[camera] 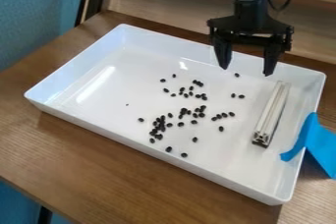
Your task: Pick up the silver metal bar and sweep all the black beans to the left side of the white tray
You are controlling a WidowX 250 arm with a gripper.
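Open gripper hangs over tray; bar is metal.

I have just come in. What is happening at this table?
A black robot arm has its open, empty tool over the far part of a white tray. In the tray, small dark bean-like pieces lie scattered, with a pale bar on the right. A blue strip hangs over the rim.

Room to go by on tray's L side. Black beans in mid & long bar on R block way.
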